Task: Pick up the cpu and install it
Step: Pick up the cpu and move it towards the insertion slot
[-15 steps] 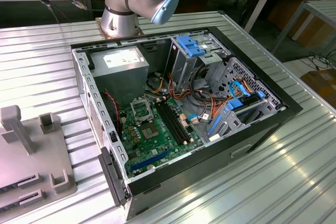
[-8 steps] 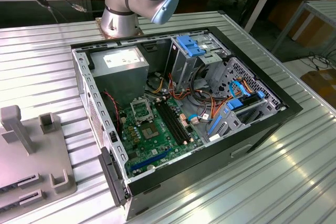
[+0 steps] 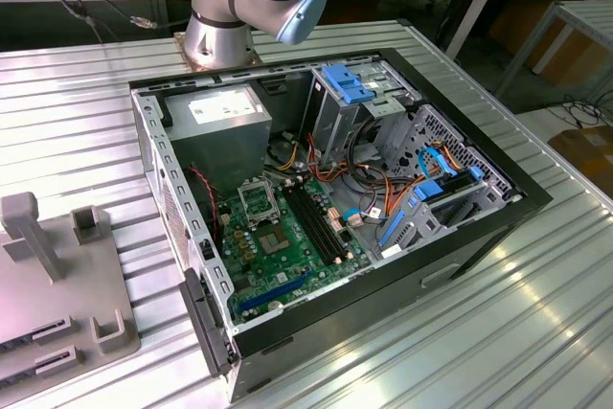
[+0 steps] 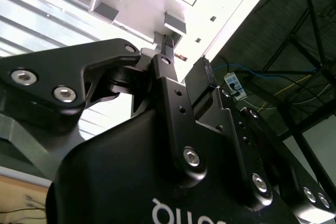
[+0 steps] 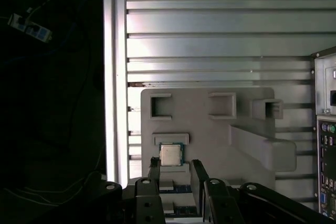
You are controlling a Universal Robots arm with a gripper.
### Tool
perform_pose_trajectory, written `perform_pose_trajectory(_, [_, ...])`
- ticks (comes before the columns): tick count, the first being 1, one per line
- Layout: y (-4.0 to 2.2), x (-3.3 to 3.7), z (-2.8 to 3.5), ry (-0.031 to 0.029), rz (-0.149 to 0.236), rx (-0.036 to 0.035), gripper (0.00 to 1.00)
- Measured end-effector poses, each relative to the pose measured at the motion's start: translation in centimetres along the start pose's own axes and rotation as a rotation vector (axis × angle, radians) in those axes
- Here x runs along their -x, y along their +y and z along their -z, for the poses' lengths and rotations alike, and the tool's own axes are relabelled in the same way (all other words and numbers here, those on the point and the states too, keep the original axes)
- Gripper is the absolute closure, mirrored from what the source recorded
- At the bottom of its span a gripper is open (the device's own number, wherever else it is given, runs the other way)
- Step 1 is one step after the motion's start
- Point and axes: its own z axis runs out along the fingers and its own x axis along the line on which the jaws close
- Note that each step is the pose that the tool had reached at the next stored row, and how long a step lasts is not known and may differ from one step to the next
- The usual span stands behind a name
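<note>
Now, my gripper (image 5: 176, 169): poised over the grey fixture tray (image 5: 205, 129) that lies on the ribbed metal table (image 5: 210, 45), as the first wrist view has it.
Jaws: spread apart and empty. My 2 fingers (image 5: 155, 169) stand with a clear gap between them and nothing clamped.
Where the cpu (image 5: 171, 155) is: seated in its pocket on the tray, straight ahead of my fingers and in line with the gap. It sits a little closer to 1 finger than to the other.
Contact: none, by my judgement. Neither finger appears to touch the cpu, though I cannot tell how high above it I hang.
Axis: the cpu is square, so it has no long axis. Its 4 edges lie square to the line along which my jaws close, with 2 edges facing my fingers.
Nearer arm: only 1 arm works here, and it is directly over the cpu.
Look of the cpu: small, thin and flat. It has a plain silver-grey metal top with a narrow green-blue border, and it lies level.
Elsewhere: in the exterior view the open computer case (image 3: 450, 256) lies well apart from the tray. Inside it, an open silver socket frame (image 3: 259, 203) sits on the green motherboard (image 3: 278, 261).
</note>
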Motion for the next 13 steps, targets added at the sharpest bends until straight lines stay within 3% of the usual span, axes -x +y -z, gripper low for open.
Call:
perform_pose_trajectory(11, [-0.01,0.00,-0.16,0.0000,0.000,0.0000,0.63])
perform_pose_trajectory(13, [-0.01,0.00,-0.16,0.0000,0.000,0.0000,0.55])
